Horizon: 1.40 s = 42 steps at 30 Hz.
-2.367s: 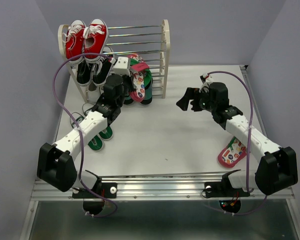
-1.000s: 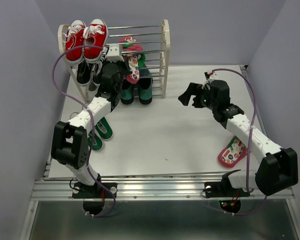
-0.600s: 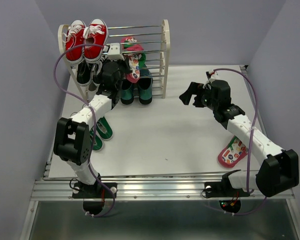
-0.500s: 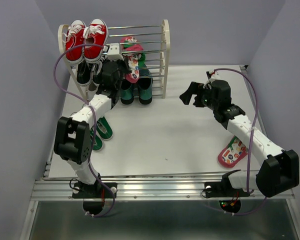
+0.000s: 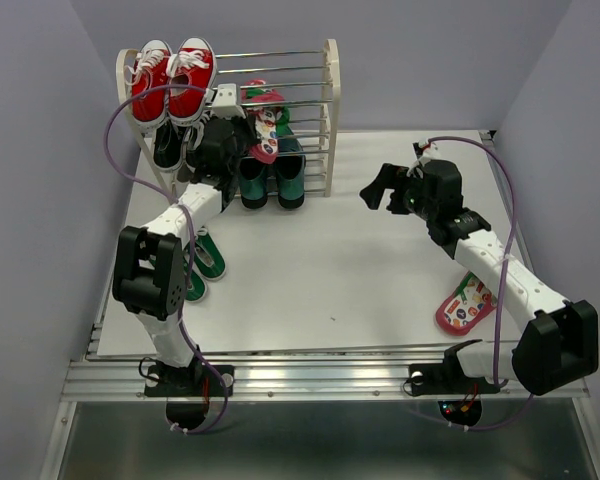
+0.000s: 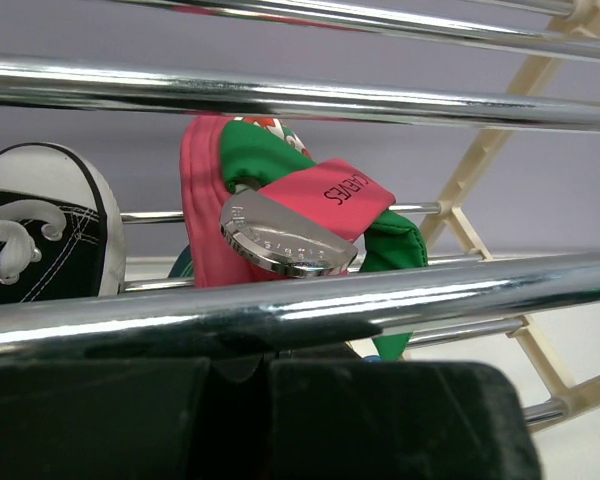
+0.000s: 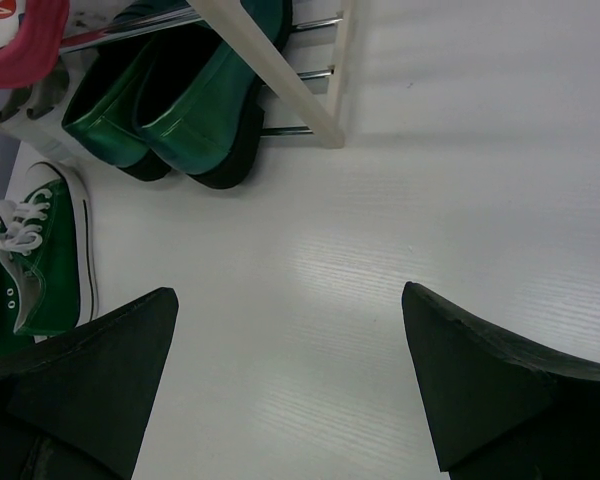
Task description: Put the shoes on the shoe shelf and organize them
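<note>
Left wrist view: left gripper [image 6: 265, 405] fingers pressed together beneath chrome rods of cream-framed shoe shelf [image 5: 330, 100], far-left corner of white worktop [image 5: 310, 270]. Pink-red flip-flop with printed footbed [image 6: 202, 210] just beyond, on middle-tier rods; contact unclear. Right gripper [image 7: 288, 292] fingers spread wide, empty, above worktop centre-right.

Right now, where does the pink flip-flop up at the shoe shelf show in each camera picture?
Top external: the flip-flop is upper left of centre, among the shelf rods, right of the red sneakers.
Left wrist: mid-picture, pink and green, behind the chrome rods, right of a black sneaker.
Right wrist: only a pink edge in the top left corner.
Shared landmark: the shoe shelf, whose cream frame shows in all three views.
</note>
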Available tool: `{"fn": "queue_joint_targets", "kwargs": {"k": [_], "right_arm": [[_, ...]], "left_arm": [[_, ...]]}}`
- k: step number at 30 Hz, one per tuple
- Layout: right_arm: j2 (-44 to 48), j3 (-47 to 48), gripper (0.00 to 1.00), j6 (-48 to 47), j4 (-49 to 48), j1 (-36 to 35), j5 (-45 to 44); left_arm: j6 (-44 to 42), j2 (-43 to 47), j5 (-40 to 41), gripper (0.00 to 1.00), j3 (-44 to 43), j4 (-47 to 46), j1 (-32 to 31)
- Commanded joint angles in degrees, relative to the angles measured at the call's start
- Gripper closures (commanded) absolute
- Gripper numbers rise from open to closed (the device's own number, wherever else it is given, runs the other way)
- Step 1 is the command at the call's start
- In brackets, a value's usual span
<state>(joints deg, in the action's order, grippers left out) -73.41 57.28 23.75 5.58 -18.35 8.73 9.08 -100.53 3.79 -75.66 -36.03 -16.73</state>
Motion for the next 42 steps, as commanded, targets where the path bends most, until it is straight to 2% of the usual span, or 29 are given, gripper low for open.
{"fn": "queue_joint_targets", "kwargs": {"k": [1, 2, 3, 4, 6, 11, 15, 16, 23, 31, 33, 36, 40, 42], "right_arm": [[2.6, 0.4, 0.0, -1.6, -1.7, 0.2, -1.8], [2.8, 0.4, 0.0, -1.6, -1.5, 0.2, -1.9], [3.0, 0.3, 0.0, -1.5, -1.5, 0.2, -2.0], [3.2, 0.2, 0.0, -1.7, -1.4, 0.2, -2.1], [3.6, -0.1, 0.0, -1.7, -1.3, 0.2, -2.2], [4.0, -0.2, 0.0, -1.7, -0.8, 0.2, -2.7], [4.3, -0.2, 0.0, -1.5, -0.6, 0.2, -3.0], [4.6, -0.1, 0.0, -1.4, -0.1, 0.2, -3.4], [5.9, -0.7, 0.0, -1.0, 0.7, 0.2, -3.4], [7.1, -1.6, 0.0, -0.8, 1.6, 0.2, -3.7], [7.5, -1.7, 0.0, -0.6, 2.7, 0.2, -4.9], [8.5, -1.9, 0.0, 0.4, 4.8, 0.2, -7.6], [8.9, -1.1, 0.0, 3.5, 9.3, 0.2, -12.1], [8.3, 0.9, 0.0, 7.3, 15.3, 0.2, -17.1]], "left_arm": [[-0.7, 0.5, -1.2, 1.0, -3.7, -3.4, 0.1], [-0.9, 0.7, -1.1, 1.0, -4.0, -3.0, 0.1], [-1.1, 0.8, -0.6, 0.94, -4.1, -1.8, 0.1], [-1.1, 0.9, -0.4, 0.82, -4.1, -1.3, 0.2], [-1.4, 1.4, 0.7, 0.66, -3.6, -0.7, 0.2], [-1.9, 2.4, 0.8, 0.45, -3.0, -0.2, 0.2], [-2.3, 2.9, 1.2, 0.42, -3.1, 0.5, 0.2], [-2.4, 3.1, 1.4, 0.37, -3.1, 0.8, 0.2], [-2.2, 4.5, 2.2, 0.21, -2.0, 2.1, 0.2], [-0.2, 6.7, 3.5, 0.14, 0.1, 5.4, 0.1], [0.8, 7.5, 2.7, 0.12, 0.9, 6.8, 0.1], [2.2, 9.0, 2.9, 0.01, 1.4, 9.6, -0.1], [4.5, 11.2, 1.7, 0.01, 3.4, 11.1, -0.1], [5.6, 12.7, -0.2, 0.01, 4.9, 11.5, -0.3]]}}
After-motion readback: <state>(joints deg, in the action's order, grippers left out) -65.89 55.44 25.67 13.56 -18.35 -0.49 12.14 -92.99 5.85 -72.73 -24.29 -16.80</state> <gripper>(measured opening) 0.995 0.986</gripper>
